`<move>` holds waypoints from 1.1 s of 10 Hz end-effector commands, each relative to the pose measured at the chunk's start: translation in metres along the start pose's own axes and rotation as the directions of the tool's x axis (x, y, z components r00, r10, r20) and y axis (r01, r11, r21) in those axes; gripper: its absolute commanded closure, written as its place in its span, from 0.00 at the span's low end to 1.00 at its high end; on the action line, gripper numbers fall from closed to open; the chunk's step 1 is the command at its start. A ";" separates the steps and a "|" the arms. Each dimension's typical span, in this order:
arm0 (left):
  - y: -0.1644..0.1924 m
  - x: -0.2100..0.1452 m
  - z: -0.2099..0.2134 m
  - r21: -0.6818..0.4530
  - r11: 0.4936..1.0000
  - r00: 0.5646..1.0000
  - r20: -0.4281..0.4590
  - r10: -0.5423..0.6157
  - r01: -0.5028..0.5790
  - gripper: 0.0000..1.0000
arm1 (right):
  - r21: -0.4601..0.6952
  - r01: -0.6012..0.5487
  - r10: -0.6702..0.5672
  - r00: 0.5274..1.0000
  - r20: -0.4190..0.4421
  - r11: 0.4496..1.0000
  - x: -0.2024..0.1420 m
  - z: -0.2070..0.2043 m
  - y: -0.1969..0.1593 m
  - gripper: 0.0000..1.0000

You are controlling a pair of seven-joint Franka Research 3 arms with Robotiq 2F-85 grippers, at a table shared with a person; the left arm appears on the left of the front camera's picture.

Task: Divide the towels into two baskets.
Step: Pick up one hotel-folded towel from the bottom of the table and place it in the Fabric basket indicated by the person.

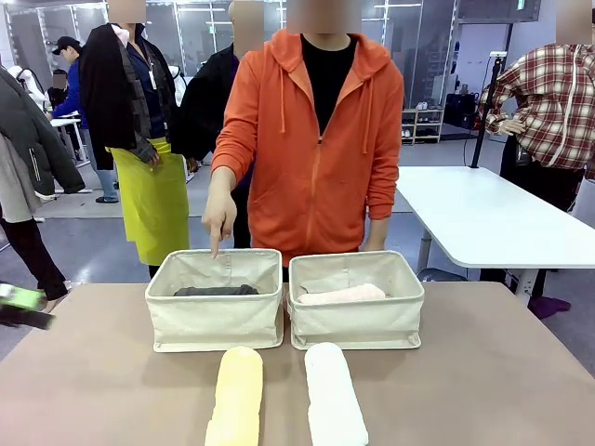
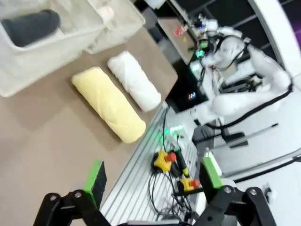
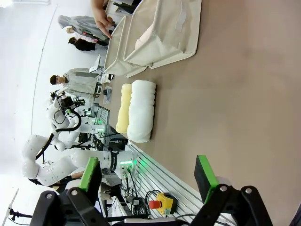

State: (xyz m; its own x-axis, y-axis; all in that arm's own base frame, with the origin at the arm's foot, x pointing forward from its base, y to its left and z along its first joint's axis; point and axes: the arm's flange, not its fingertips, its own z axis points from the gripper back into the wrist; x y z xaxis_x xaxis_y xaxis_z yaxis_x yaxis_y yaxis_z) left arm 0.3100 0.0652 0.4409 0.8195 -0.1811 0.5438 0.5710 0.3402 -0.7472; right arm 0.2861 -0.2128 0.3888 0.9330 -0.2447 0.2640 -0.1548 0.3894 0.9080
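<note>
Half done: grey towel [image 1: 216, 291], pink towel [image 1: 341, 295] binned. At 6 o'clock of left basket [image 1: 214, 323]: yellow towel [image 1: 237, 395], white towel [image 1: 335, 398] beside. Person's hand [image 1: 219, 216] points into it. Fingers apart on left gripper [image 2: 153, 175], right gripper [image 3: 148, 172], both empty. Next, likely: grab yellow towel.

This is a robotics lab in a big open hall, with a grey floor, glass partitions [image 1: 191, 37] at twelve o'clock in the front view, a long white table [image 1: 483, 218] at two o'clock and people [image 1: 139, 111] standing about at ten o'clock. At the near edge of the brown work table [image 1: 93, 372], the left wrist view shows an aluminium rail [image 2: 136, 176] with yellow emergency-stop boxes [image 2: 162, 162] (red buttons on top) and loose cables [image 2: 153, 188].
</note>
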 end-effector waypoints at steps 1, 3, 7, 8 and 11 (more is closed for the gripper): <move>-0.017 0.018 -0.046 0.056 0.998 0.990 -0.131 0.048 -0.041 0.00 | 0.006 -0.007 0.007 1.000 0.001 1.000 0.001 0.000 0.003 0.00; -0.024 0.026 -0.104 0.167 0.978 0.973 -0.175 0.152 -0.123 0.00 | 0.006 -0.007 0.007 1.000 0.001 1.000 0.001 0.000 0.003 0.00; -0.024 0.007 -0.181 0.432 0.887 0.947 -0.184 0.262 -0.161 0.00 | 0.006 -0.007 0.007 1.000 0.001 1.000 0.001 0.000 0.003 0.00; -0.024 0.001 -0.193 0.479 0.863 0.943 -0.186 0.277 -0.159 0.00 | 0.006 -0.007 0.007 1.000 0.001 1.000 0.001 0.000 0.003 0.00; -0.021 -0.018 -0.219 0.575 0.805 0.950 -0.143 0.277 -0.148 0.00 | 0.006 -0.007 0.007 1.000 0.001 1.000 0.001 0.000 0.003 0.00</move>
State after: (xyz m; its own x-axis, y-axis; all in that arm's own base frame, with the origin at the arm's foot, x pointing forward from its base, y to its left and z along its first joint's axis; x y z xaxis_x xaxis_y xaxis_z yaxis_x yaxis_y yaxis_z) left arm 0.3609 -0.1545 0.3979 0.9375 -0.2535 0.2383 0.3409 0.8060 -0.4839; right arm 0.2862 -0.2130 0.3887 0.9330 -0.2449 0.2638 -0.1545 0.3894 0.9080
